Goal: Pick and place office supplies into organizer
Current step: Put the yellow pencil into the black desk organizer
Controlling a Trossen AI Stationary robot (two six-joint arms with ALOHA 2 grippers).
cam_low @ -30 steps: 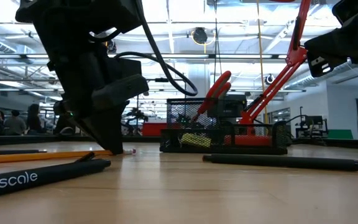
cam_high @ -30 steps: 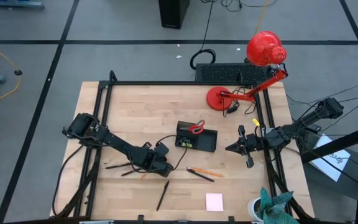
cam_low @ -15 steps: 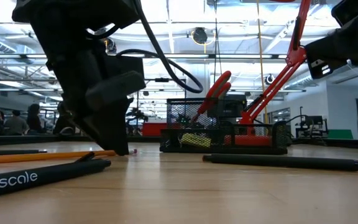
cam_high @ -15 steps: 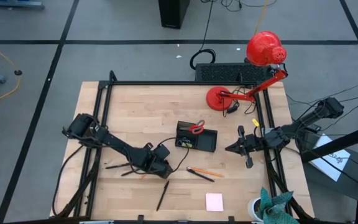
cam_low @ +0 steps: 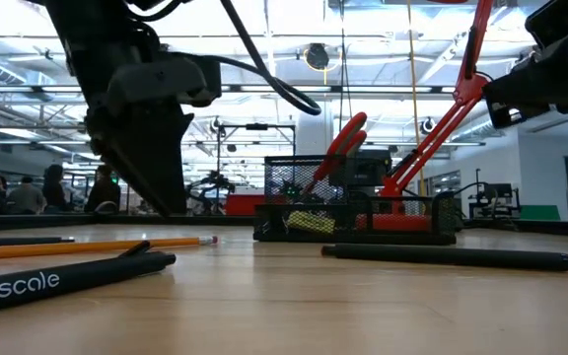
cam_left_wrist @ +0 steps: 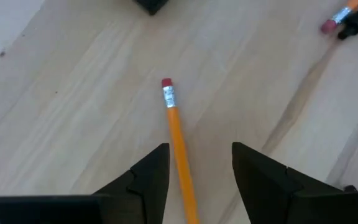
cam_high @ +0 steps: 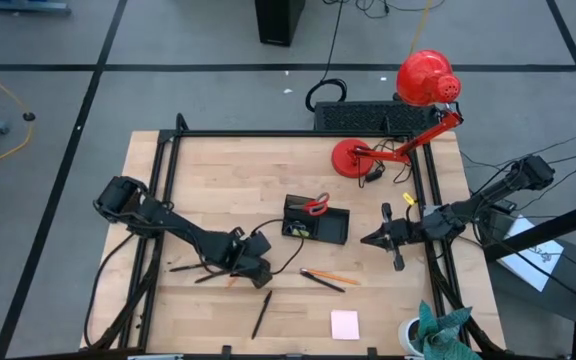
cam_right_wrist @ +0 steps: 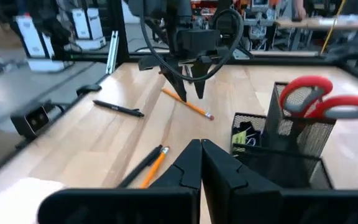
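Now your left gripper (cam_left_wrist: 194, 171) has spread its fingers and lifted off the table; a second ago it sat low and nearly closed over the orange pencil (cam_left_wrist: 178, 140), and in the low view it has since risen clear of the wood. The pencil lies flat on the table between the open fingers, not gripped, left of the organizer (cam_high: 316, 222) and well apart from it. You should read this as a missed or released grasp, so the pick likely needs repeating. The red-handled scissors (cam_high: 316, 207) already stand in the organizer. Your right gripper (cam_high: 370, 239) waits pressed together, right of the organizer.
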